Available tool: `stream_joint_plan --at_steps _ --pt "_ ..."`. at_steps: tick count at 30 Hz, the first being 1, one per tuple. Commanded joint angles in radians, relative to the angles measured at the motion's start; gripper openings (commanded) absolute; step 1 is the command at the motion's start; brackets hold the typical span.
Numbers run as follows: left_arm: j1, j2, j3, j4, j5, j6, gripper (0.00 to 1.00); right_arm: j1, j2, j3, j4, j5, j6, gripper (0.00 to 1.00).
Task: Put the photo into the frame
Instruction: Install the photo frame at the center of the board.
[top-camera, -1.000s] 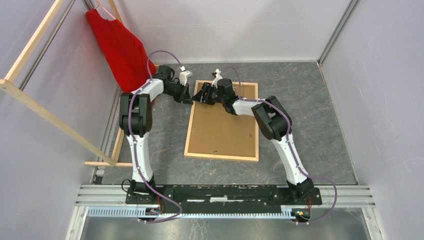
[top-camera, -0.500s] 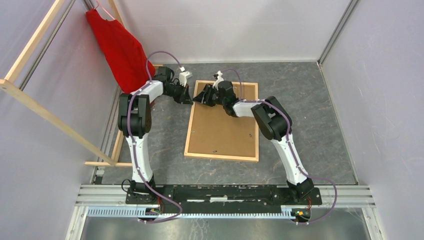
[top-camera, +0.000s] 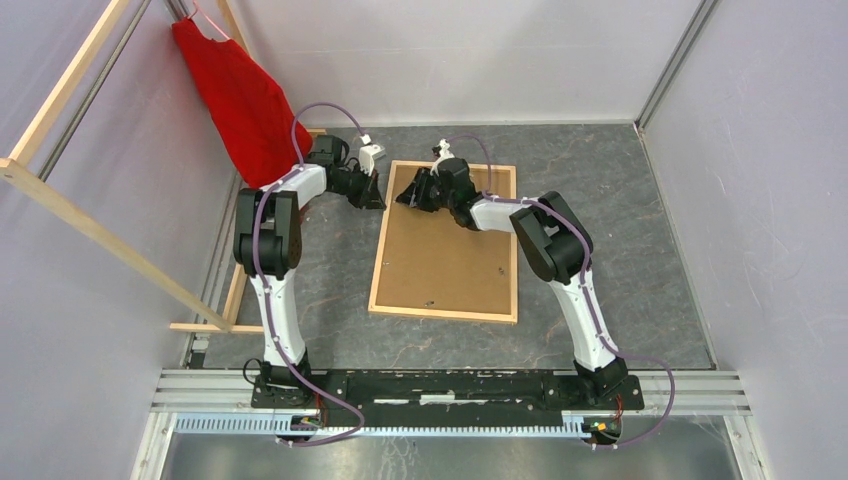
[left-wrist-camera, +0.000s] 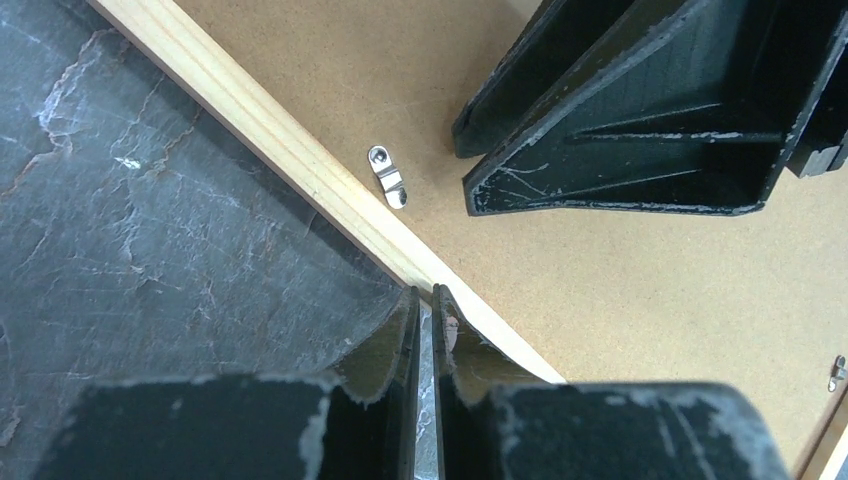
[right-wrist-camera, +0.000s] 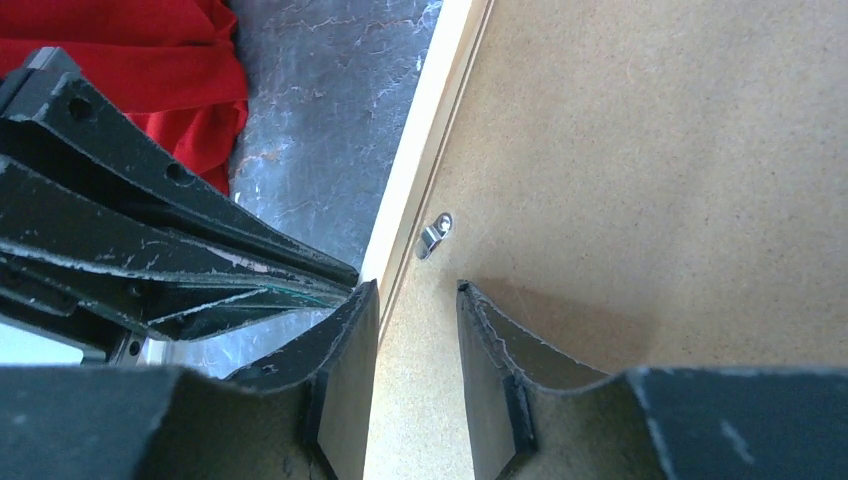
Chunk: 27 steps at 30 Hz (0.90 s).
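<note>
The left hand (left-wrist-camera: 425, 292) was nearly closed, with only a thin slit between its fingers and nothing clearly caught in it. Its tips sat at the outer edge of the frame (top-camera: 445, 313), where the pale wood rail met the dark bench (top-camera: 610, 210). The right hand (right-wrist-camera: 415, 288) stood partly open and held nothing. One finger was over the same rail and the other over the brown backing board (top-camera: 450, 250) just inside it.

The overhead view showed the whole layout. The frame lay flat, back side up, in the middle of the bench, and both hands met at its upper left corner. The wrist views added what the arms hid from above: a small metal clip (left-wrist-camera: 386, 176) on the board right beside the rail, between the two hands and touched by neither. The left wrist view also caught a second clip at its lower right edge. The right wrist view showed the left hand's fingers just across the rail, very near its own.

A red cloth (top-camera: 240, 100) hung at the upper left, close behind the left arm, with a slanted wooden rack (top-camera: 100, 235) along the left wall. Bare bench lay to the right of the frame and below it.
</note>
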Motion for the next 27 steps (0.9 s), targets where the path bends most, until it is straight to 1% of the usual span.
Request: stream_joint_plan --at_steps 1,6,16,27 --pt "-0.03 0.007 -0.064 -0.129 -0.021 0.049 0.13 0.021 0.025 0.073 -0.111 0.05 -0.043 0.4" --pt "-0.039 0.008 -0.079 -0.129 -0.021 0.06 0.13 0.025 0.04 0.091 -0.127 0.067 -0.024 0.36" --pt "-0.04 0.017 -0.079 -0.129 -0.018 0.065 0.13 0.041 0.089 0.15 -0.133 0.067 0.013 0.36" --pt "-0.04 0.022 -0.074 -0.129 -0.015 0.07 0.13 0.041 0.108 0.158 -0.118 0.106 0.052 0.33"
